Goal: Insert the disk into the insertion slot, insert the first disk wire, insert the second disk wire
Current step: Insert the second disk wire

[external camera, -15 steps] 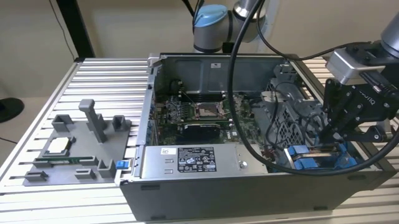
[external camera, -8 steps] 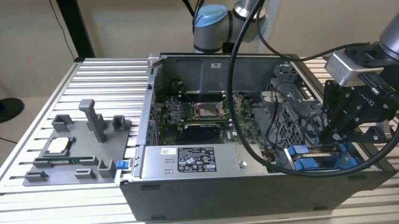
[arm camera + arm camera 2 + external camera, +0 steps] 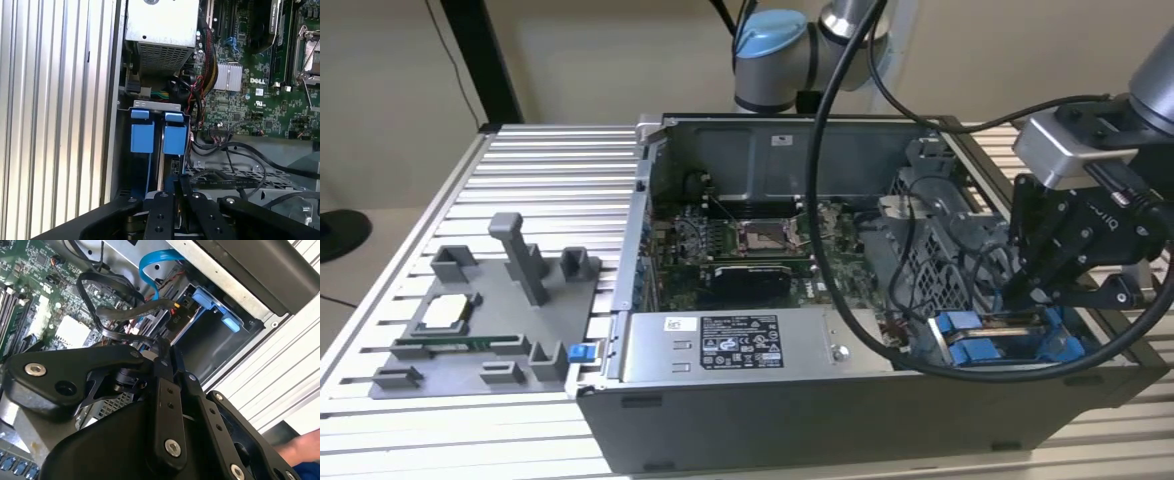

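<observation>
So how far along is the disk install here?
Blue plastic carrier tabs sit inside the grey sheet-metal drive bay, so the disk looks seated, though its body is hidden. The claw is low over that bay. A black wire and a bright blue flat wire hang nearby; I can't see either plugged in.

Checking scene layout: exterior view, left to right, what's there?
Grey fixture tray → power supply → blue drive bay → claw, low over the bay.
</observation>
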{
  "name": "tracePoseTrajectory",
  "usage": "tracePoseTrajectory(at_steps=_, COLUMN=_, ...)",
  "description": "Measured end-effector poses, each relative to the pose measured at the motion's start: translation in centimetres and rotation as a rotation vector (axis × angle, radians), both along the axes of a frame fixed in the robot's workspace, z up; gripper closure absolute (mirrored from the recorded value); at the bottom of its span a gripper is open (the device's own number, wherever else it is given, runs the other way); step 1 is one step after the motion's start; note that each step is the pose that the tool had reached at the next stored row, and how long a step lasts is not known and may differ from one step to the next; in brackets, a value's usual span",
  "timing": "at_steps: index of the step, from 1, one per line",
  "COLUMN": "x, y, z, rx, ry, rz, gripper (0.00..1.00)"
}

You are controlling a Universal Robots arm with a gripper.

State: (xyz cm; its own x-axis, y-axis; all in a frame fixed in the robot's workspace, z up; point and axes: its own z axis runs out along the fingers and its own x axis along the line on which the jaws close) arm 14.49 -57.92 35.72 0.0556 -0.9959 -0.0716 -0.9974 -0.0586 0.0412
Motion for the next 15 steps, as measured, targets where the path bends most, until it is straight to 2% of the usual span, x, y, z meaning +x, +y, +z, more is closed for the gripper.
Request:
tracePoseTrajectory(at_steps=10, x=0.0, y=0.09, z=-0.51, rx=-0.0001, ry=-0.0063, rz=0.0, gripper=1.0)
tracePoseTrajectory(at_steps=15, x=0.0, y=0.15, z=-0.59, rx=-0.0001, ry=-0.007, rz=0.0, gripper=1.0)
